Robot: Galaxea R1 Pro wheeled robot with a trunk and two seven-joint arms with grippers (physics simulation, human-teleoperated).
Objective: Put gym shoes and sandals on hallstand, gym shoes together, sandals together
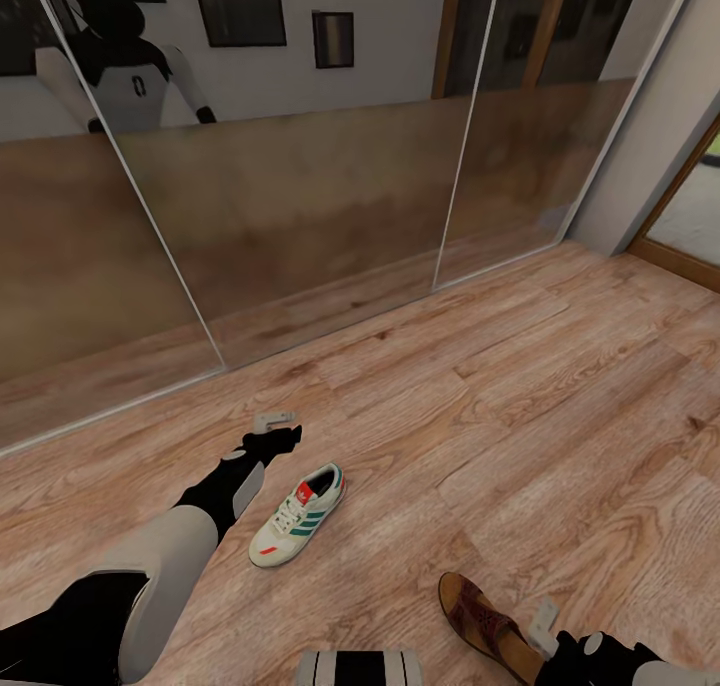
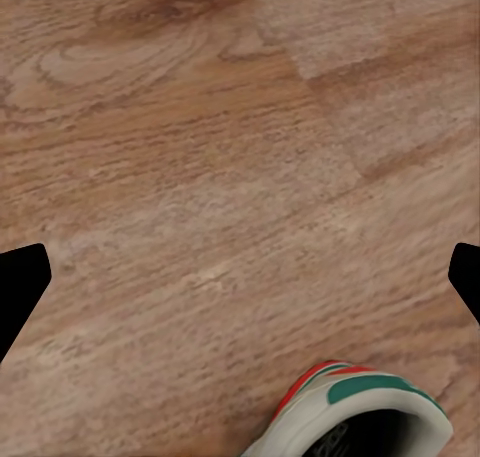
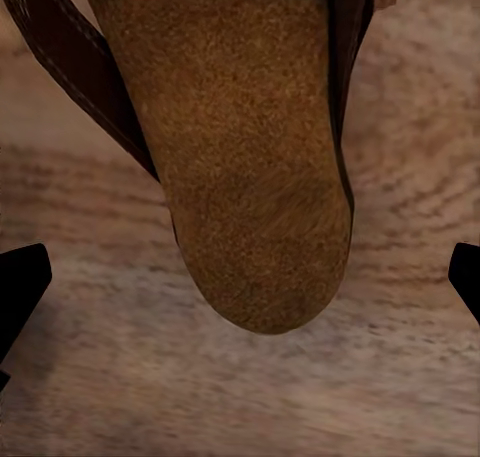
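nearest the robot, the right gripper [image 1: 548, 621] hangs low over the corridor floor [image 1: 520, 406], its forearm coming in from the lower right corner of the head view. a brown sandal [image 1: 490, 626] lies flat on the planks just beside it, on the side toward the robot's middle. in the right wrist view the fingertips [image 3: 22, 287] sit far apart at the frame edges, so the jaws are spread wide, and the sandal's rounded end [image 3: 255, 157] lies between and ahead of them; whether anything touches it cannot be told.

a little farther out, one gym shoe [image 1: 298, 515] rests on its sole, angled, just to the right of the left forearm. the left arm reaches forward and down, elbow bent, and the left gripper [image 1: 275, 423] is poised beyond the shoe's red-and-teal heel. the left wrist view shows its dark fingertips [image 2: 20, 282] wide apart over bare wood, with that heel [image 2: 360, 407] at the frame's edge, apart from both tips. nothing lies between gripper and shoe.

farthest, tall mirrored panels [image 1: 300, 186] stand on the floor ahead of both grippers, reflecting the robot [image 1: 125, 56]. a doorway [image 1: 690, 206] opens off to the right.
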